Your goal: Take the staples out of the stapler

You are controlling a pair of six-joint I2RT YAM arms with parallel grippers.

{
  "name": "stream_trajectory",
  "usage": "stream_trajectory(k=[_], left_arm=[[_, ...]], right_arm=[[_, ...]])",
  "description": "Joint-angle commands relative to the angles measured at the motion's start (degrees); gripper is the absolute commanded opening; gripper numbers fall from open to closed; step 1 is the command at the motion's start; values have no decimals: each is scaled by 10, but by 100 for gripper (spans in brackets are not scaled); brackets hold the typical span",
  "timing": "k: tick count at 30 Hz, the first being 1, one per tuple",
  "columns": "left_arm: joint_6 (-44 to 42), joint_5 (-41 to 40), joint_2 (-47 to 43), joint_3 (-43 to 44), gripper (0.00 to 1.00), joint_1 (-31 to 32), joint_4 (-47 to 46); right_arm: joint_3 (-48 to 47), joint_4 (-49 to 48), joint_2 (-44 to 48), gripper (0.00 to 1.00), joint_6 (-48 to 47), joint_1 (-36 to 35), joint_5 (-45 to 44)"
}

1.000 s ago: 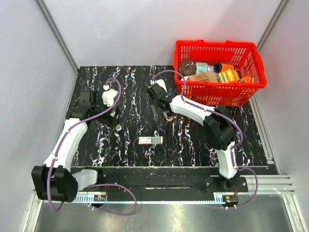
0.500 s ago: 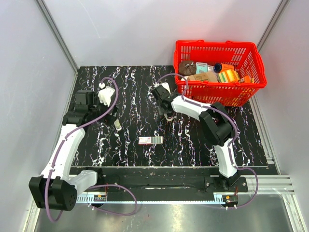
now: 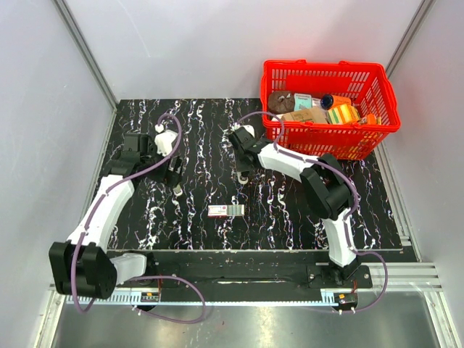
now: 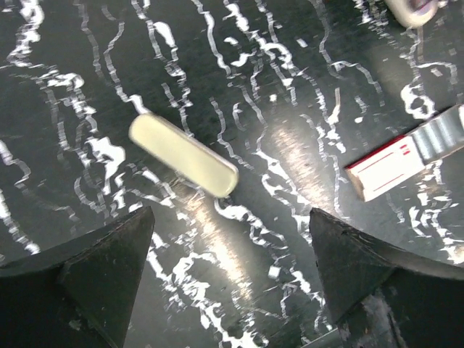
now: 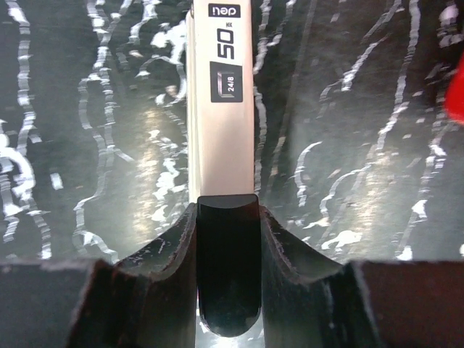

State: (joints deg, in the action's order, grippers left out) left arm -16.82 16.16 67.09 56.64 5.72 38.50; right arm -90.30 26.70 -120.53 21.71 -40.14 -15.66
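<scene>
The stapler, with a silver top arm and a black end, lies on the black marbled table and points away from the right wrist camera. My right gripper is shut on its black end, one finger pressed against each side. From above, that gripper sits mid-table just left of the basket and covers most of the stapler. My left gripper hangs open over bare table, holding nothing; from above it is at the left. No staples are visible in the stapler.
A pale rounded bar lies just beyond the left fingers, and is also seen from above. A small red-and-white box lies mid-table and shows in the left wrist view. A red basket of goods stands at the back right.
The right gripper's jaws have closed onto the stapler's black end. The left arm has barely moved.
</scene>
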Motion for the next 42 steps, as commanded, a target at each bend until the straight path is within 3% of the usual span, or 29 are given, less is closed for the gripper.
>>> stream_trajectory(k=[1,3,7,12,19,31,36,42], left_arm=[[67,120,19,-19,95,4,-95],[98,157,22,-45,99,13,-151],[108,165,52,-39,99,65,-168],[96,151,87,-48,99,120,-185],[86,149,127,-35,94,134,-201],[79,171,148,-29,68,134,-226],[79,191,153,7,41,133,-199],[66,180,147,15,27,133,-184]], right_arm=[[14,-86,83,0,95,-15,83],[48,-146,108,0,136,-17,106],[87,-219,129,0,203,-25,121],[93,-260,135,0,235,-55,108],[114,-311,156,0,278,-64,123],[169,-350,207,0,301,-65,142],[184,-365,211,0,308,-67,171],[196,-376,213,0,315,-67,196]])
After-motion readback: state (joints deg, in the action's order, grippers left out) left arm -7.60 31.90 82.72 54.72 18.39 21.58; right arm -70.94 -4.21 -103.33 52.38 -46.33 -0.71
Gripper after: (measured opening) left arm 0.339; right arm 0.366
